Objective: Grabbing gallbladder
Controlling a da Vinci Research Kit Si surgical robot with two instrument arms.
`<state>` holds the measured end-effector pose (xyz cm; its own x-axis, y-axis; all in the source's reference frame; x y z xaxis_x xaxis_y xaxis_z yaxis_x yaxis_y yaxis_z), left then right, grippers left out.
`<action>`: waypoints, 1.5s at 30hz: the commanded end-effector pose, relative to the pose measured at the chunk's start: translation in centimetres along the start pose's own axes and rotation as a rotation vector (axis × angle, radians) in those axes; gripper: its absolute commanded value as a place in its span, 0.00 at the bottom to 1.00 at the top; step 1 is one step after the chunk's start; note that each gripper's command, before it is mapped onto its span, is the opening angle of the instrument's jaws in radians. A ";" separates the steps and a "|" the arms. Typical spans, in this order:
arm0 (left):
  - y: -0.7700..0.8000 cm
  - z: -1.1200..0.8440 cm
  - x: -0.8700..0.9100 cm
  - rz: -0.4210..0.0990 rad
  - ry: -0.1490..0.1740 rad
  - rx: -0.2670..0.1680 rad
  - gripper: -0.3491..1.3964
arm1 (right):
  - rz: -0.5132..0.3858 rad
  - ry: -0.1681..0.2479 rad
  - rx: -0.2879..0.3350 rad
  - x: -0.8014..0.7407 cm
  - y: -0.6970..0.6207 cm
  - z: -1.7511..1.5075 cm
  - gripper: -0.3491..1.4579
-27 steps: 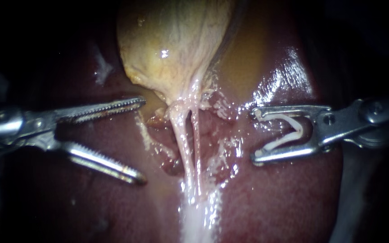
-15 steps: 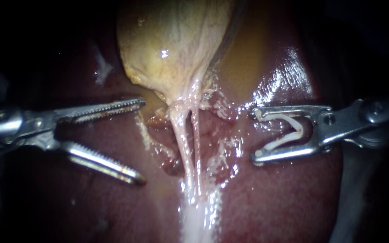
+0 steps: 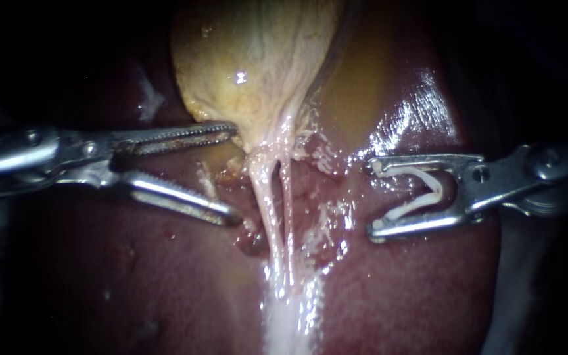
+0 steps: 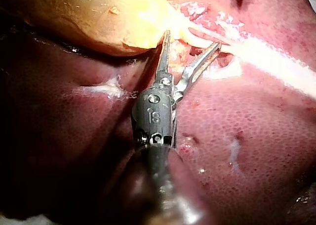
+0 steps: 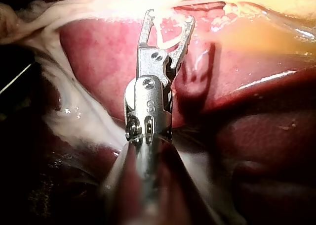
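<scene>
The yellow-tan gallbladder [image 3: 251, 66] hangs at the top centre and narrows into two pale tubes [image 3: 272, 197] that run down over the liver. My left instrument [image 3: 235, 174] has its toothed jaws open at the gallbladder's lower left. The upper jaw lies against the gallbladder's bottom edge, the lower one on the liver beside the tubes. In the left wrist view those jaws [image 4: 192, 39] straddle the narrow neck under the gallbladder [image 4: 98, 17]. My right instrument [image 3: 371, 197] stays apart at the right, its jaws holding a white clip [image 3: 422, 190].
Wet, dark red liver [image 3: 396, 289] surrounds everything, with a yellowish stain [image 3: 356, 85] right of the gallbladder. White fatty tissue [image 3: 287, 322] trails down from the tubes. In the right wrist view the clip [image 5: 168, 34] points at a pale strand ahead of the jaws.
My left instrument has moved right and up to the gallbladder's lower edge, and its jaws have drawn a little closer together. The right instrument has not moved.
</scene>
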<state>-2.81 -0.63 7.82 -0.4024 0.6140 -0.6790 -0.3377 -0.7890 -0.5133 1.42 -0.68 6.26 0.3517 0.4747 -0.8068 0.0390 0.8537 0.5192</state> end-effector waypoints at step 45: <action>-0.12 -0.02 -0.07 -0.036 -0.057 0.042 0.07 | 0.000 0.000 -0.001 0.01 -0.01 0.01 0.42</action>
<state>-2.73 -0.58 7.92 -0.4378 0.6444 -0.6270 -0.3903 -0.7644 -0.5131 1.43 -0.68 6.25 0.3524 0.4748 -0.8065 0.0381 0.8538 0.5193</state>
